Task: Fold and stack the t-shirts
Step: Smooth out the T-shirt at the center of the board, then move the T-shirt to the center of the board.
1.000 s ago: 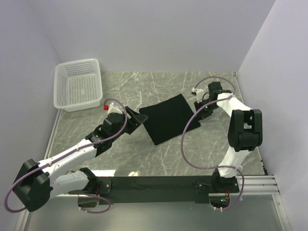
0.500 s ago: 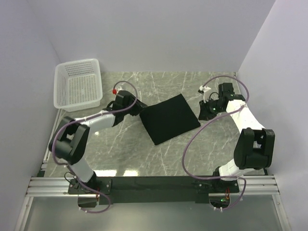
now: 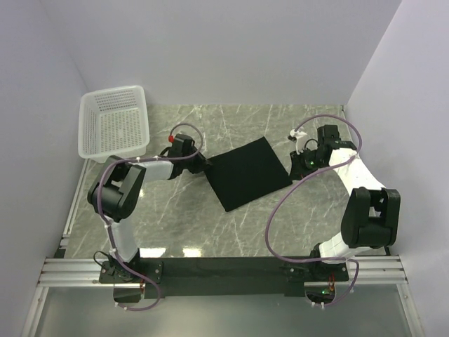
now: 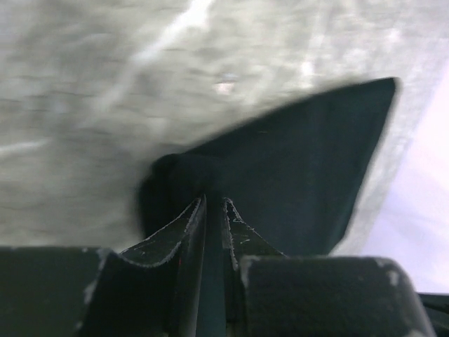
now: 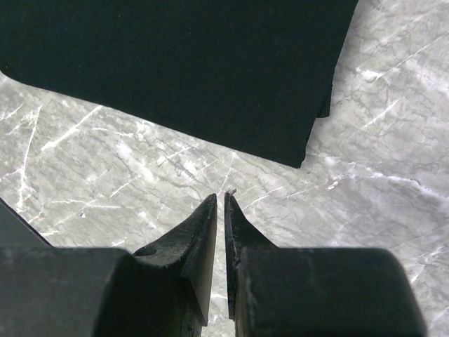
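So the left gripper (image 4: 214, 202) has its fingers nipped nearly together on a corner of the folded black t-shirt (image 3: 247, 173), with fabric bunched right at its tips. The right gripper (image 5: 224, 200) is closed on nothing over the marble table (image 5: 105, 161), the shirt's edge just ahead of its tips

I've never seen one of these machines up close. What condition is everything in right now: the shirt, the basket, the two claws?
t-shirt: folded into a flat rectangle, lying on the table.
left gripper: closed, apparently pinching the t-shirt's corner, which bunches at its tips.
right gripper: closed, holding nothing, over bare table just off the t-shirt's edge.
basket: upright, nothing visible inside.
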Available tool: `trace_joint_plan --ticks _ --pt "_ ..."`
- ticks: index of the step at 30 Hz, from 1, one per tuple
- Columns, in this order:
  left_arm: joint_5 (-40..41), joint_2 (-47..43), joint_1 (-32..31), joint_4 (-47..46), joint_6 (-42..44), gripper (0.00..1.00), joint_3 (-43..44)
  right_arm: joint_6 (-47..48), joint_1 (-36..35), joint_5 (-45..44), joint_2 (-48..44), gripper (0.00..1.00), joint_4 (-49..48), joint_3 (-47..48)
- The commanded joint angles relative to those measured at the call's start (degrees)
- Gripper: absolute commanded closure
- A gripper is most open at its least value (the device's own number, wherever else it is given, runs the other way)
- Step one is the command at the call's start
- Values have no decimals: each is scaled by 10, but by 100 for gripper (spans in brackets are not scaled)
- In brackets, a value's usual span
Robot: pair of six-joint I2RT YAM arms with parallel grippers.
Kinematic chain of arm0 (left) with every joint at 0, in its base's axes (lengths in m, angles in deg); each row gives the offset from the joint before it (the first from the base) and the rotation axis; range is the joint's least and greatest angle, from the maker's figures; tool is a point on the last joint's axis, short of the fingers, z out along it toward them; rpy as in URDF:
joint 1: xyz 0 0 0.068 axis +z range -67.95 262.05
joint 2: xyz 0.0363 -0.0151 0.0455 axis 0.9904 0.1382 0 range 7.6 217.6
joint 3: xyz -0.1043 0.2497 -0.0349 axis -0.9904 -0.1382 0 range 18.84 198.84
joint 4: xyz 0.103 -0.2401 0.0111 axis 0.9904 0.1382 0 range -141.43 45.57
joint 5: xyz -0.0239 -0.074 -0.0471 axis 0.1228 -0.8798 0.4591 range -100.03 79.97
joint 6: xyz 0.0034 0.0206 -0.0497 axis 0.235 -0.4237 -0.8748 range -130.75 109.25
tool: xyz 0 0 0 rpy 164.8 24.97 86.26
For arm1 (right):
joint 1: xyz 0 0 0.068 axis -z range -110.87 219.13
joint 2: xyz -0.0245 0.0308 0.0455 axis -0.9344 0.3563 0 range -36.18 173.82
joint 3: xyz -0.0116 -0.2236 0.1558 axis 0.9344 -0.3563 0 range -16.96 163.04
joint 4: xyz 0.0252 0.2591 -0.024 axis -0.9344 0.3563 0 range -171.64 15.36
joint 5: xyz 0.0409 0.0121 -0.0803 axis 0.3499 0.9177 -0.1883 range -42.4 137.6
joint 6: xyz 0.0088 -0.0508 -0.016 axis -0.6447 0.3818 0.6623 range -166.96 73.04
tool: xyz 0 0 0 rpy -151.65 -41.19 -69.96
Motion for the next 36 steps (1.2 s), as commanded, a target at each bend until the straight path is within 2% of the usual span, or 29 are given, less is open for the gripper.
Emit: trace_joint_plan --ticks 1,9,11,12,15,17,18,19,21,22,23,25,27,29,30,32,33,36 --pt "-9 16 15 1 29 81 -12 5 3 5 -9 84 -4 6" --pt "-33 7 21 -34 49 80 -39 20 3 -8 -10 84 -3 -4" --pt "-36 -11 21 -43 62 77 -38 33 2 -6 -15 84 3 -2" --pt "-36 -36 22 -39 67 75 -32 55 0 -4 -17 84 6 -1" --pt "-19 -97 24 -7 87 54 -11 130 -10 -1 -30 79 21 3" --pt "-5 -131 24 11 107 48 -3 206 -24 1 -50 72 29 -3" --pt "0 -168 24 31 115 47 -1 234 -24 1 -58 69 29 -8" --pt "7 -189 24 44 132 42 -1 266 -40 6 -79 61 31 -21" --pt "28 -257 24 64 155 39 -9 374 -55 16 -107 51 30 -43" --pt "43 -282 24 99 176 36 -13 411 -61 25 -136 38 26 -72" --pt "56 -308 24 111 185 34 -20 488 -73 28 -152 32 21 -88" --pt "81 -391 24 147 201 27 -50 560 -91 29 -188 24 15 -136" --pt "124 -478 24 173 204 19 -85 646 -128 15 -201 22 10 -158" --pt "141 -535 24 211 192 13 -123 663 -158 -9 -204 22 -27 -183" --pt "149 -590 25 222 186 9 -134 657 -191 -21 -205 22 -51 -191" --pt "151 -665 25 262 167 7 -167 624 -218 -59 -196 22 -130 -211" --pt "144 -689 25 274 162 7 -176 613 -248 -71 -177 21 -151 -214" --pt "146 -777 25 331 134 7 -208 567 -278 -106 -142 21 -210 -209"
